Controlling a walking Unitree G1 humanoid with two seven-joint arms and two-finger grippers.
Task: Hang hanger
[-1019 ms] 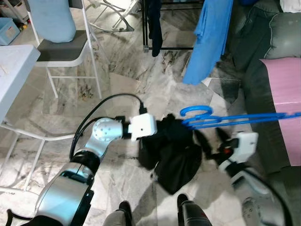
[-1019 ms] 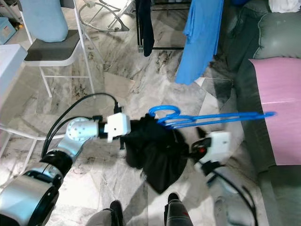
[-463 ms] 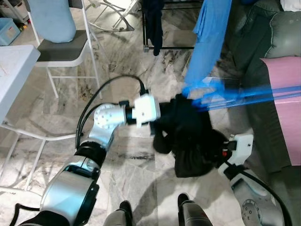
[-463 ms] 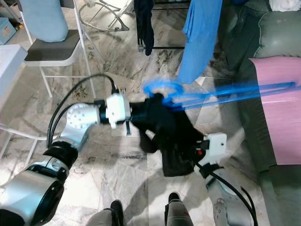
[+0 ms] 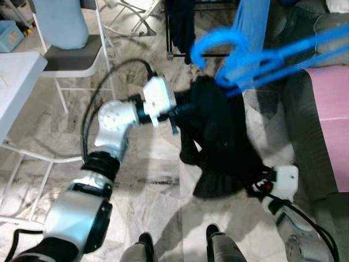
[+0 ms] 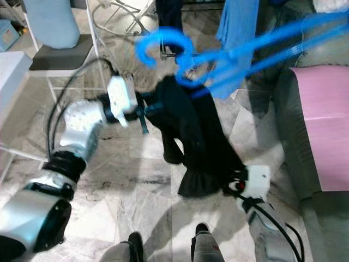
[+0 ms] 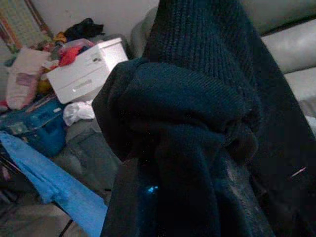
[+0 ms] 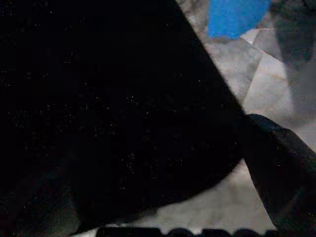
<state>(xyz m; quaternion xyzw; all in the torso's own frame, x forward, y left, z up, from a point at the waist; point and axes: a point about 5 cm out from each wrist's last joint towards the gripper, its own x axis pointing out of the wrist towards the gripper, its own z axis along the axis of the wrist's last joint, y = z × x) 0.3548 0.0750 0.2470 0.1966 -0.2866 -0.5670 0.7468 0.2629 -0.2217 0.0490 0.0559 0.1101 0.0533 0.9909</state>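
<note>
**Marble floor below, hanger swinging high**

Marble floor (image 5: 147,164) lies under the black garment (image 5: 218,136), which drapes from the blurred blue hanger (image 5: 256,54). Your left claw (image 5: 177,112) is clenched on the garment's upper edge; whether the right claw (image 5: 256,183) grips its hem, you cannot tell. Fast swinging could shake the garment off. Since the earlier frame, hanger and garment rise toward the dark clothes above.

The dark ribbed-knit cloth garment (image 5: 218,131) looks matt and soft, bunched right at the left gripper (image 5: 177,112), its weave coarse in the left wrist view. Above it, the bright blue plastic hanger (image 5: 240,52) looks smooth and glossy. Below the gripper, the grey-veined marble floor (image 5: 147,164) is polished. Beside the right gripper (image 5: 262,183), the grey sofa (image 5: 305,109) looks like smooth leather.
</note>
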